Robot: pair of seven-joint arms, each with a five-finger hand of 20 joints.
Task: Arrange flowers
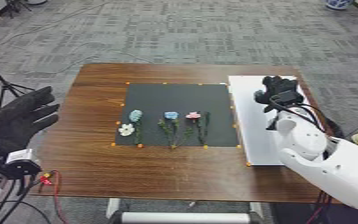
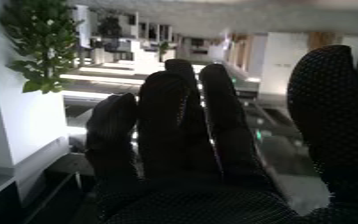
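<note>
On the dark mat (image 1: 180,95) lie a teal flower (image 1: 135,116), a white flower (image 1: 126,130), a light blue flower (image 1: 171,115), a pink flower (image 1: 193,115) and a green sprig (image 1: 204,128). My right hand (image 1: 283,95) is over the far part of the white board (image 1: 257,145). A small blue-green thing (image 1: 259,94) shows at that hand's left edge, partly hidden by it. In the right wrist view, the right hand (image 2: 180,135) is open, its fingers extended and nothing visible in its grasp. My left hand (image 1: 20,117) stands open beyond the table's left edge.
Small orange markers surround the mat on the brown table (image 1: 158,170). The right forearm crosses the board's right side. A black tripod (image 1: 8,87) stands left of the table, and red and black cables (image 1: 56,182) hang near its front left corner.
</note>
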